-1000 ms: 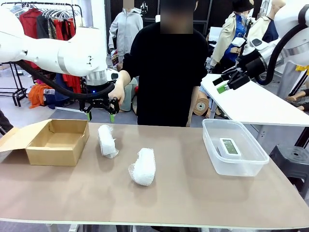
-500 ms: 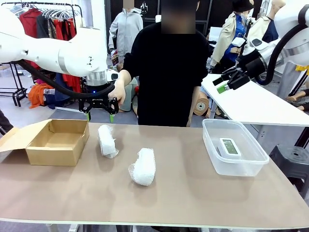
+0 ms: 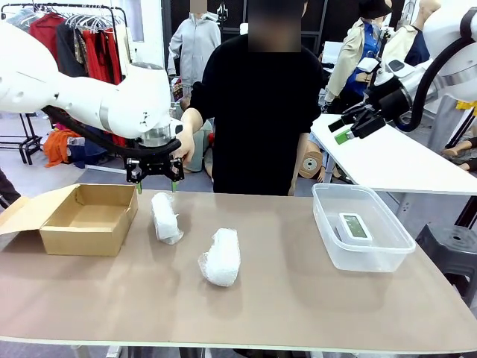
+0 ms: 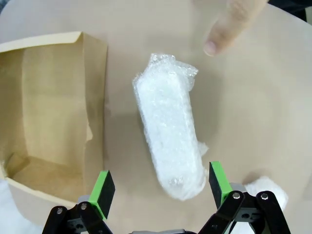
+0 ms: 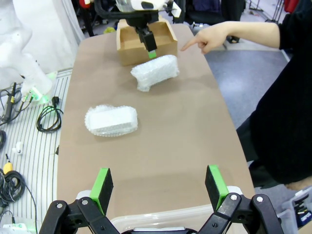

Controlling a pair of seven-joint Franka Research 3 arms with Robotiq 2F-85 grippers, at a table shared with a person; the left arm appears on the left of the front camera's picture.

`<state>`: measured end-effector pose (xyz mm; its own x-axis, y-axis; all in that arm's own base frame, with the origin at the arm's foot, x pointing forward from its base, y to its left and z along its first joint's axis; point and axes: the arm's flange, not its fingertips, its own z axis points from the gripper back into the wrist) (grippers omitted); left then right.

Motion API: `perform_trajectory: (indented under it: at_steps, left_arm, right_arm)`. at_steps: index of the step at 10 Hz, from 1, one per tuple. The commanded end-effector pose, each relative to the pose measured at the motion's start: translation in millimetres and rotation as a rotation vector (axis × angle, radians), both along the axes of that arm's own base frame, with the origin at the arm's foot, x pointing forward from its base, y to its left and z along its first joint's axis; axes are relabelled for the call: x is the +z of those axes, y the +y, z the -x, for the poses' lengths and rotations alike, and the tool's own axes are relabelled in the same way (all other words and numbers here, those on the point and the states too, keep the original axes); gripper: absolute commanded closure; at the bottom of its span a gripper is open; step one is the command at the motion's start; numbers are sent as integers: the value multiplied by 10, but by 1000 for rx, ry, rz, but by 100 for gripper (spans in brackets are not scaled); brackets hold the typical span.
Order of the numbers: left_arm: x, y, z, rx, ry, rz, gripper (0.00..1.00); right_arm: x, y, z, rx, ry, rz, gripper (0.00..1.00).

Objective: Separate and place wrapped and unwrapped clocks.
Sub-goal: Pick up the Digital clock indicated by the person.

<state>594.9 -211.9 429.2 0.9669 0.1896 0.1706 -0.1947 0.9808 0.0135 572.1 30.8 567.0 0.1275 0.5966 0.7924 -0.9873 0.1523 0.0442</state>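
Two wrapped clocks lie on the tan table: one bundle (image 3: 165, 216) next to the cardboard box, another (image 3: 221, 257) nearer the middle. My left gripper (image 3: 155, 181) hangs open well above the first bundle (image 4: 170, 131), its green pads not yet down beside it. The unwrapped white clock (image 3: 355, 226) lies inside the clear bin (image 3: 328, 224) at the right. My right gripper (image 3: 346, 130) is open, raised high over the far right. From there both bundles (image 5: 155, 70) (image 5: 111, 120) are visible.
An open cardboard box (image 3: 88, 218) sits at the table's left. A person stands at the far side; their hand (image 4: 224, 29) points a finger down near the first bundle. A white side table (image 3: 395, 160) stands behind at right.
My left arm has come down a little, bringing the open gripper closer over the bundle by the box. The right arm and the bundles have not moved.
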Motion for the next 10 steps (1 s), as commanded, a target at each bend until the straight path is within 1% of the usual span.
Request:
perform_trajectory:
  at_steps: [1, 2, 4, 6, 9, 10]
  left_arm:
    - [-177, -64, -70, 70, -10, -11, 0]
    - [-237, -77, -96, 96, 2, -2, 0]
    - [-327, -44, -97, 132, -12, 6, 0]
    - [-437, -22, -116, 141, -10, 20, 0]
    - [-579, -19, -154, 97, -14, 58, 0]
    - [-621, 8, -185, 93, -4, 69, 0]
  right_arm:
    - [9, -1, 5, 0, -2, -1, 0]
    - [9, -1, 5, 0, -2, -1, 0]
    - [9, -1, 5, 0, -2, -1, 0]
    - [9, -1, 5, 0, -2, -1, 0]
    - [9, -1, 5, 0, -2, -1, 0]
    - [9, -1, 5, 0, -2, -1, 0]
